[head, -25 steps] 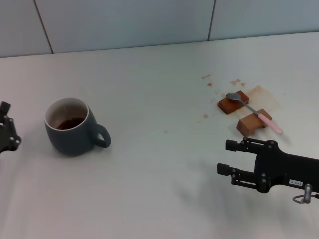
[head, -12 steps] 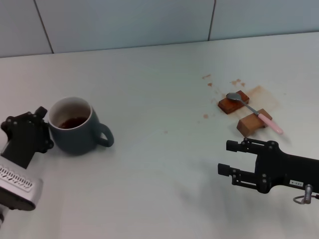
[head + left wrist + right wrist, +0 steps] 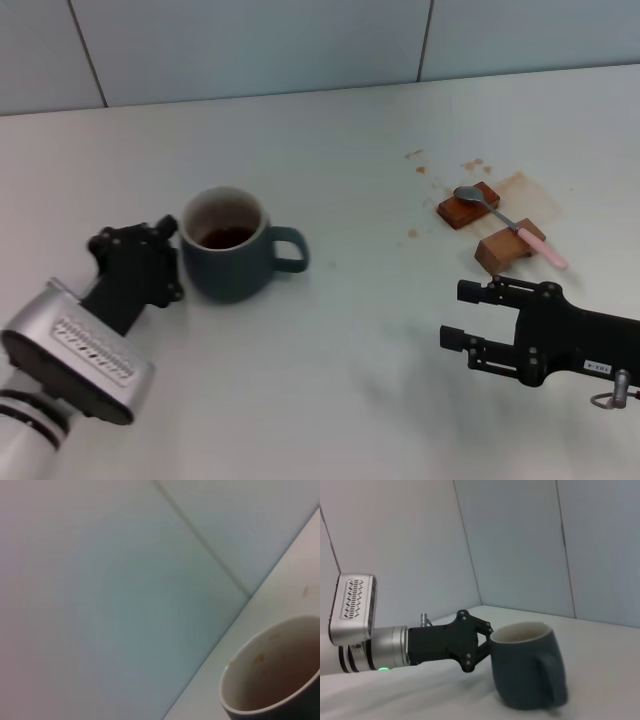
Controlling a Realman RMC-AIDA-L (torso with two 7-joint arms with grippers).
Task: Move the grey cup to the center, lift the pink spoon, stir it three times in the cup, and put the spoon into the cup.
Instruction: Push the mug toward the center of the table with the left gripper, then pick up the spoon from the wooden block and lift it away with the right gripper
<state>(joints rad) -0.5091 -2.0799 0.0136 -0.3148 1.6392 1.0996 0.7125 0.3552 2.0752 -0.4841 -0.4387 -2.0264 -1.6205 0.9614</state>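
Note:
The grey cup (image 3: 232,266) stands upright left of the table's middle, handle pointing right, with dark liquid inside. It also shows in the left wrist view (image 3: 270,680) and the right wrist view (image 3: 527,670). My left gripper (image 3: 172,260) is shut and pressed against the cup's left side; the right wrist view shows it (image 3: 482,647) touching the cup wall. The pink spoon (image 3: 510,225) lies across two brown wooden blocks at the right. My right gripper (image 3: 455,315) is open and empty, hovering in front of the spoon.
The two wooden blocks (image 3: 467,207) (image 3: 508,248) sit on a brownish stain with small splashes (image 3: 415,160) nearby. A tiled wall (image 3: 300,40) rises behind the white table (image 3: 350,330).
My left arm came in from the left, met the cup and slid it rightward toward the table's middle. The cup's handle still points right. The right arm and spoon have not moved.

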